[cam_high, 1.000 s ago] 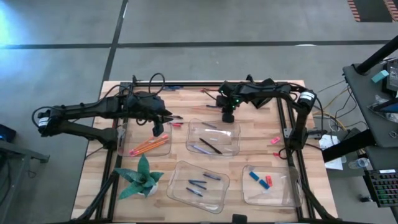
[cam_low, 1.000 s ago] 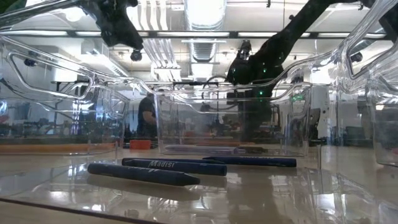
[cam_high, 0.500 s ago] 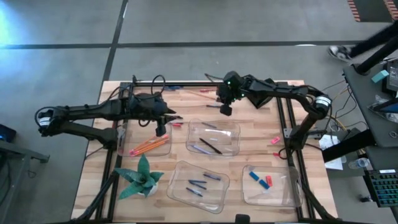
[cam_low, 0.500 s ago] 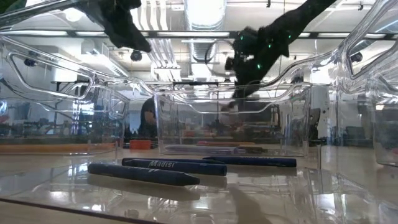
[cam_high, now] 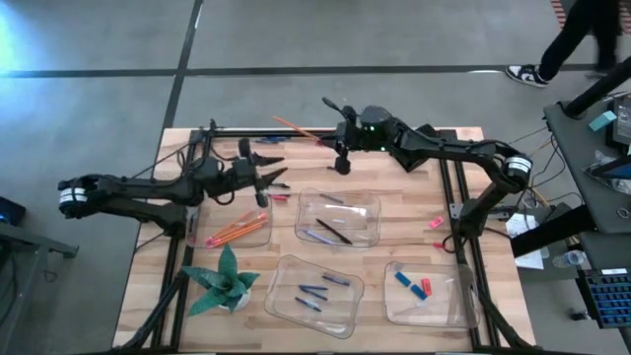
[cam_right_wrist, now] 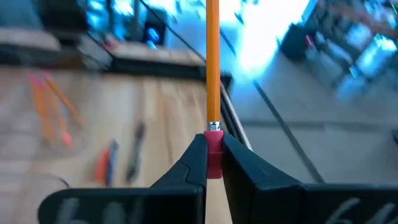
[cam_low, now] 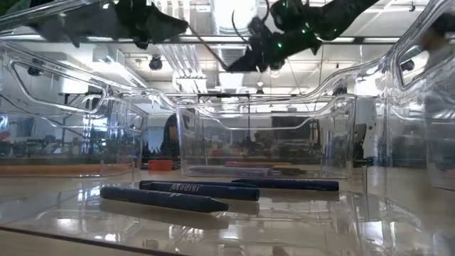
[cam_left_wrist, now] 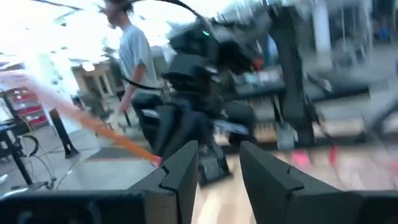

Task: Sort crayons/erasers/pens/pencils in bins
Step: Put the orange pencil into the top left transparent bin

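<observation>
the right gripper [cam_high: 325, 135] is holding an orange pencil [cam_high: 296, 128] by its pink eraser end, lifted above the back of the table [cam_high: 414, 202]. in the right wrist view the fingers [cam_right_wrist: 193, 163] are pinching narrowly on that end, and the shaft [cam_right_wrist: 212, 62] is running straight out ahead of them. in the high view the pencil is pointing from the gripper toward about 10 o'clock, its far tip hanging over the table's back rail.

the step in hand looks like passing this pencil to the left gripper; the pencil bin [cam_high: 258, 233] is lying at about 8 o'clock from the right gripper, with several orange and red pencils [cam_high: 235, 232] already in it. to do it well, the arm should be swinging the long free end round so it lines up with the left gripper's parted fingers before they close, since a pencil held only at one end can pivot. it should also be holding steady for the left gripper [cam_high: 279, 169], which is sitting between it and the bin, at about 7 o'clock and near. the left wrist view shows that gripper's fingers [cam_left_wrist: 180, 171] parted, with nothing between them.

loose erasers [cam_high: 436, 221] are lying on the table at about 4 o'clock from the right gripper.
</observation>
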`<action>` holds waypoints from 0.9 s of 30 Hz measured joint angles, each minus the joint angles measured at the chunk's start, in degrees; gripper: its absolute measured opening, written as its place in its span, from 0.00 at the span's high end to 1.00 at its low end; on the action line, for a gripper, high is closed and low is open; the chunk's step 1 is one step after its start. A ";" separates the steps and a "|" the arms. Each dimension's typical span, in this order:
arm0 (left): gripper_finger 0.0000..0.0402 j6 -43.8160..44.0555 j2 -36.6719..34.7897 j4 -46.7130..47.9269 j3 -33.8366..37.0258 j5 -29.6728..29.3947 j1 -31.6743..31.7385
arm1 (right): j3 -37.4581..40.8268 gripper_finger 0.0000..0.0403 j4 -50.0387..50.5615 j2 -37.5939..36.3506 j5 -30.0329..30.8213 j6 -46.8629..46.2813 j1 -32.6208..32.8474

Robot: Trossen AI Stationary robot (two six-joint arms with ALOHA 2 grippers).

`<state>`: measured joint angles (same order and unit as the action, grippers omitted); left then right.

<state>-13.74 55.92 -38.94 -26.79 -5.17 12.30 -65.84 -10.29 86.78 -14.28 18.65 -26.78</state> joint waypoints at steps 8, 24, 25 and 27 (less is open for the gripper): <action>0.73 6.72 1.37 -14.54 5.01 -1.38 0.98 | 0.13 0.95 -7.17 1.16 -2.53 2.36 5.97; 0.73 10.45 1.49 -17.21 5.03 4.47 0.96 | 0.13 0.94 -8.95 1.52 -2.28 2.39 11.74; 0.73 10.48 1.69 -17.91 5.03 4.62 0.96 | 0.13 0.94 -9.07 1.51 -2.29 2.39 11.89; 0.73 10.51 2.24 -19.51 5.03 5.55 0.94 | 0.13 0.94 -9.13 1.51 -2.27 2.39 12.12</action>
<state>-3.23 58.16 -58.45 -21.76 0.37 13.23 -65.71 -19.42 88.29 -16.55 21.04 -14.66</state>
